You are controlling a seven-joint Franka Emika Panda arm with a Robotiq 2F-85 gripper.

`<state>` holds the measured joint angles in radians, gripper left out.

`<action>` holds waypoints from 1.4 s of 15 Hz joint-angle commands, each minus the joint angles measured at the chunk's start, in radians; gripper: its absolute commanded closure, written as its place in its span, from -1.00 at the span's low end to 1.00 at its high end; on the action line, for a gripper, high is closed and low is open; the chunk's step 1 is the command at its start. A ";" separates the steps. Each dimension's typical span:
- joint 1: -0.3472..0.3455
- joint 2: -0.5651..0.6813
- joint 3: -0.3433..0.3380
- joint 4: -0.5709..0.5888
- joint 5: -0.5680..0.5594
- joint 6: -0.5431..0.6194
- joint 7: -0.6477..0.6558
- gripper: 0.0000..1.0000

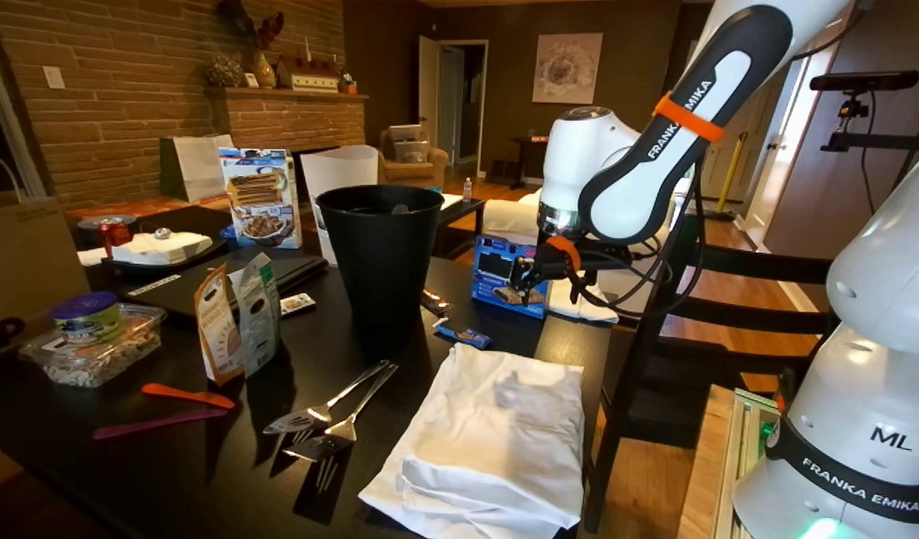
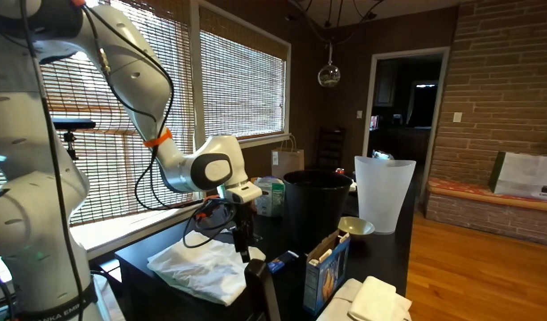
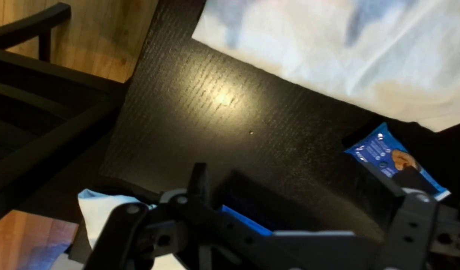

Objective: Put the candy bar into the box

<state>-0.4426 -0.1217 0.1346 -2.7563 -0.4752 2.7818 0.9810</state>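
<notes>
A dim room with brown walls (image 1: pixel 631 60) surrounded a dark wooden table (image 1: pixel 227 486), a dark slat-backed chair (image 1: pixel 759 263) beside its edge. In an exterior view, brightly backlit woven blinds (image 2: pixel 242 98) covered pale-framed windows (image 2: pixel 195 76), and a glass globe (image 2: pixel 329 76) hung near a doorway (image 2: pixel 402 111). Both exterior views showed a tan stone-brick wall (image 1: pixel 114 82) and honey-colored wood flooring (image 2: pixel 456 263). Beyond the table, a tan armchair (image 1: pixel 407 174) stood near an open door (image 1: pixel 428 82), and a pale flower picture (image 1: pixel 568 67) hung. In the wrist view, a glare (image 3: pixel 222 98) lay on the table.
</notes>
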 commanded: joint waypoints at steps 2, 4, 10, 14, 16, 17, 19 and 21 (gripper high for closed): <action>0.090 0.048 -0.115 0.016 -0.024 -0.001 0.034 -1.00; 0.110 0.050 -0.135 0.017 -0.022 -0.001 0.031 -1.00; 0.139 0.105 -0.158 0.046 0.019 0.011 0.021 -1.00; 0.207 0.222 -0.208 0.095 0.241 0.048 -0.110 -1.00; 0.168 0.269 -0.139 0.118 0.414 0.078 -0.232 -1.00; 0.154 0.292 -0.114 0.129 0.485 0.100 -0.296 -1.00; 0.206 0.332 -0.139 0.170 0.629 0.097 -0.409 -1.00; 0.209 0.362 -0.131 0.211 0.728 0.086 -0.502 -1.00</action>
<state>-0.2577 0.1787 0.0121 -2.6132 0.1113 2.8650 0.6100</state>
